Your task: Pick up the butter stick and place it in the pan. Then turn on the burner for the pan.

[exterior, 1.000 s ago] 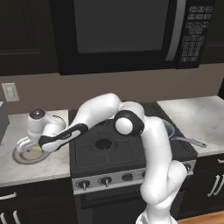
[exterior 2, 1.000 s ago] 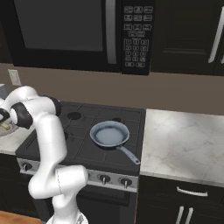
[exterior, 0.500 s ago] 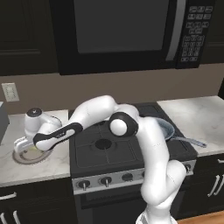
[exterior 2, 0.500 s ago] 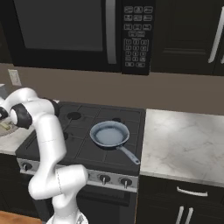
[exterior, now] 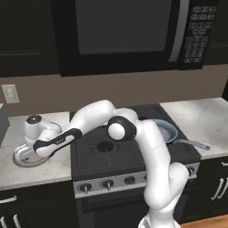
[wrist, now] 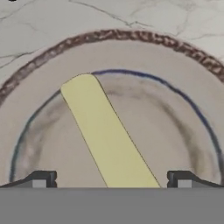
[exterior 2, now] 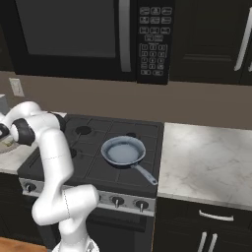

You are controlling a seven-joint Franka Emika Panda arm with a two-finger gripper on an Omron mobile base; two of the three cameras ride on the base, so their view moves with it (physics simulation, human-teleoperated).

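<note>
the arm has swung further left and lower than a second ago: in the left base view the hand, which was already over the plate [exterior: 27, 156] on the left counter [exterior: 26, 171], has now come down slightly, with much of the plate's rim still showing below it. the elbow has dropped a little too and sits over the front of the stove [exterior: 129, 156]. the base has not driven; the background is unchanged.

in the hand view the gripper [wrist: 111, 180] stands wide open, its two dark fingertips [wrist: 40, 179] apart at the bottom with nothing clamped between them. the butter stick [wrist: 107, 135] lies flat on the beige plate, slanting across it, its near end running down between the open fingertips; whether they touch it cannot be told.

the pan [exterior 2: 123, 150] has stayed where it was, on the right side of the stove with its silver handle pointing toward the front right, well apart from the butter stick.
</note>
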